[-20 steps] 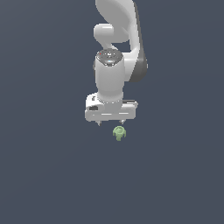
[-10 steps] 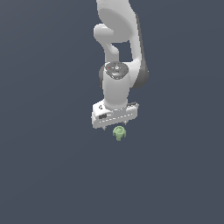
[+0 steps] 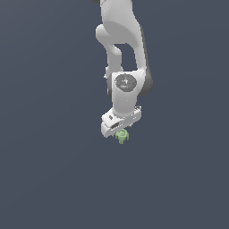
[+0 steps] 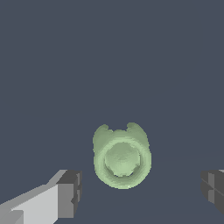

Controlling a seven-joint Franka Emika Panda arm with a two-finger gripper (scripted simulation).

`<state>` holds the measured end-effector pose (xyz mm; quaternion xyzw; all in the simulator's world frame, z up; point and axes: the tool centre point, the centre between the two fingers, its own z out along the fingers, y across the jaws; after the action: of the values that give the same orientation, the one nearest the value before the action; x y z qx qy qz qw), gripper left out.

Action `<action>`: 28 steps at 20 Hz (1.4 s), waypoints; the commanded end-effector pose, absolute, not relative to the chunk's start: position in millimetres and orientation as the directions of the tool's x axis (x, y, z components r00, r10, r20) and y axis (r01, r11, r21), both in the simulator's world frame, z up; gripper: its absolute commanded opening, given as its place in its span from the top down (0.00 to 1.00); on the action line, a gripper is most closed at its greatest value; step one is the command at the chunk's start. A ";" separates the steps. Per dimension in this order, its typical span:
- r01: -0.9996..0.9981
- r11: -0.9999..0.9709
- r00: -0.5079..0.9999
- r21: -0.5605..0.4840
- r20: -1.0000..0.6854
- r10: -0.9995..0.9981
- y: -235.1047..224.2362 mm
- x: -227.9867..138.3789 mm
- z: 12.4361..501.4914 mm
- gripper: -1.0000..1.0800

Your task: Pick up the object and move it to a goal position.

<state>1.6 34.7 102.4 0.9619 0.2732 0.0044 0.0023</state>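
The small pale green lumpy object, judged light and rigid, is straddled untouched by the wide-spread gripper, best pinched across its rounded top.

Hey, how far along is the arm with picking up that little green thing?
Done: the end effector hangs right over the green object, lined up with it. In hand: fingers are open on either side, not touching it. Left: close on the object, lift and carry it to the goal, which is not visible.
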 end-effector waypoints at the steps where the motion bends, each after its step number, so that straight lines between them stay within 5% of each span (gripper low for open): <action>1: 0.561 -0.828 0.828 0.004 0.004 0.561 38.2 -0.8 96.5 0.04; 26: 0.597 -0.802 0.802 0.000 0.000 0.597 42.0 -3.9 39.7 0.04; 27: 0.597 -0.802 0.802 0.000 0.000 0.597 42.0 -3.9 39.7 1.00; 28: 0.597 -0.802 0.802 0.000 0.000 0.597 42.0 -3.9 39.7 1.00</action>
<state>-3.9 42.2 40.6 0.9493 0.3145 0.0002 0.0000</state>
